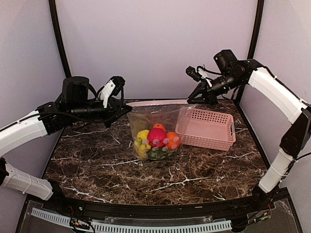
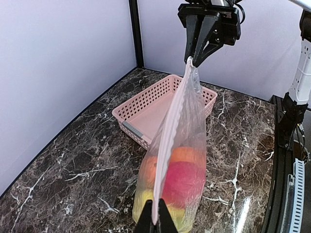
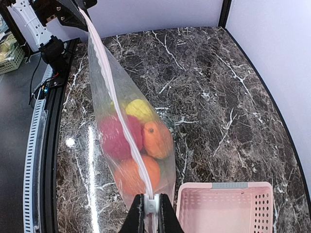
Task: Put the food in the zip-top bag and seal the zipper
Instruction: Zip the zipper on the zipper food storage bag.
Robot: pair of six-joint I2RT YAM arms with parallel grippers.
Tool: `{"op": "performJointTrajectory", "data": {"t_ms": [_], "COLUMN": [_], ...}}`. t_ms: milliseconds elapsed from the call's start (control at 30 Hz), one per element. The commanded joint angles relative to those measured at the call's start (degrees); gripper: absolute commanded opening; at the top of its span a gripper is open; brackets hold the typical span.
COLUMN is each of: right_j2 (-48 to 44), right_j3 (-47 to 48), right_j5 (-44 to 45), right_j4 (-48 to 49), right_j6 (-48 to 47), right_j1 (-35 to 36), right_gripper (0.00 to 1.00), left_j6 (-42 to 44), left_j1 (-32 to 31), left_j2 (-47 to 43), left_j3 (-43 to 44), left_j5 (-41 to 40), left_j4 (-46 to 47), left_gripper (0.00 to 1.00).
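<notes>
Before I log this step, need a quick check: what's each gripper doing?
The left gripper: shut on the whitish-pink zipper strip of the clear dotted plastic bag.
The right gripper: shut on the strip's other end.

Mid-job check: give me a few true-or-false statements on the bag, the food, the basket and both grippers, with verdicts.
1. The left gripper and the right gripper are each shut on one end of the zipper. True.
2. A toy fruit lies in the pink basket. False: none shows in it.
3. The red round fruit is inside the zip-top bag. True.
4. The bag lies flat on the table. False: it is held up by its zipper edge between the grippers.
5. The basket sits on the left arm's side of the bag. False: it sits on the right arm's side.
</notes>
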Motion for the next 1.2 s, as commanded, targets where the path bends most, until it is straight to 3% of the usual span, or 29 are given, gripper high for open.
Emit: {"op": "performJointTrajectory", "data": {"t_ms": [0, 733, 1067, 1133, 1167], "right_j2": [-2.4, -2.7, -1.3, -1.4, -1.5], "right_j3": [-1.5, -1.7, -0.6, -0.6, -0.6], "right_j5": [4.0, 5.1, 1.1, 0.2, -0.4], "right_j4": [-1.8, -2.8, -3.1, -3.1, -3.3], "right_j6": [-1.3, -1.6, -0.8, -1.1, -1.4], "right_j1": [-2.4, -3.0, -3.0, -2.9, -2.7], "right_gripper": [0.0, 0.0, 0.0, 0.01, 0.01], "left_j6": [0.0, -0.6, -1.6, -2.1, -2.6], "left_j1": [1.2, 2.2, 2.2, 2.2, 2.2], "left_j2": [-2.7, -3.2, -1.9, -1.6, -1.4], "left_j3": [-1.3, -3.2, -3.6, -3.8, -3.9], "left_j5": [-0.2, 0.3, 2.2, 2.7, 3.4], "left_j4": [0.4, 1.7, 2.9, 3.4, 3.7], "left_gripper": [0.01, 0.01, 0.01, 0.08, 0.19]}}
